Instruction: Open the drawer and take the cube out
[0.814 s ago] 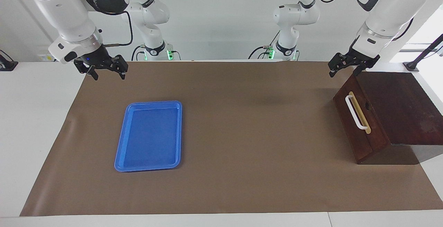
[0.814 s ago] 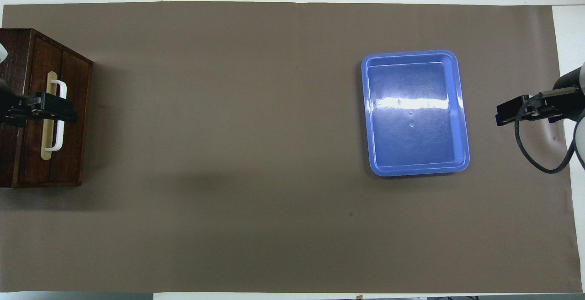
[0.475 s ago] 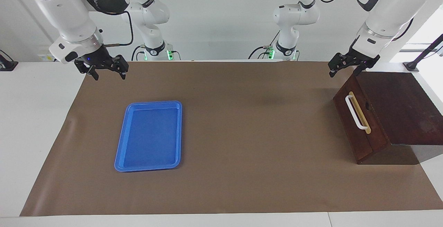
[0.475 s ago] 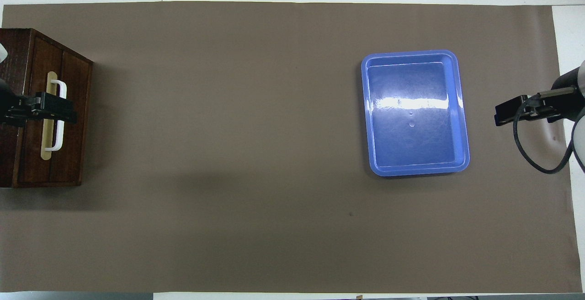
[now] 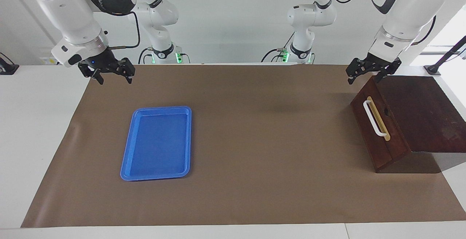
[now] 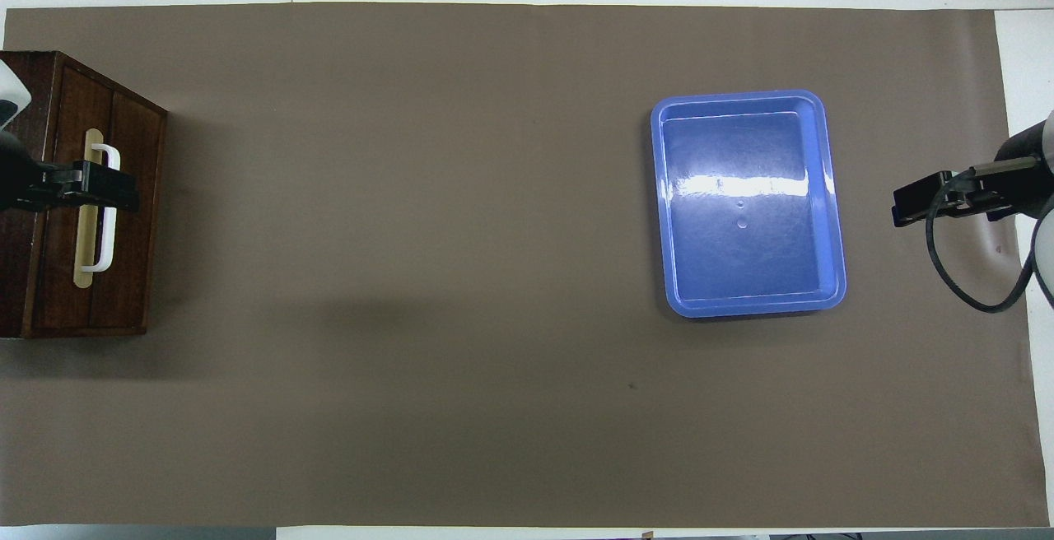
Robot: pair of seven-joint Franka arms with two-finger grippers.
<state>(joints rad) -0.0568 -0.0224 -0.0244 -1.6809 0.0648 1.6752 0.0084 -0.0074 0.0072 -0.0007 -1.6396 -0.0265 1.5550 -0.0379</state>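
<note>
Drawer (image 5: 378, 129) closed at left arm's end of desk (image 5: 255, 159); cube unseen; left gripper (image 5: 365, 74), jaws spread, hangs over middle of drawer's front, handle (image 5: 374, 118) lengthwise below; right gripper (image 5: 113, 74) waits, spread.

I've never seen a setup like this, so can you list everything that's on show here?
drawer: one, dark reddish-brown front, shut, in its wooden box at the left arm's end of the table.
handle: one, white bar on a brass strip, on the drawer front.
wooden box: one, dark brown, holds the drawer.
tray: one, blue, nothing in it, toward the right arm's end.
table cover: one, brown, under everything.
cube: none visible.
left gripper: one, black, fingers open, up over the middle of the box's front.
right gripper: one, black, fingers open, waiting over the cover's end.
</note>
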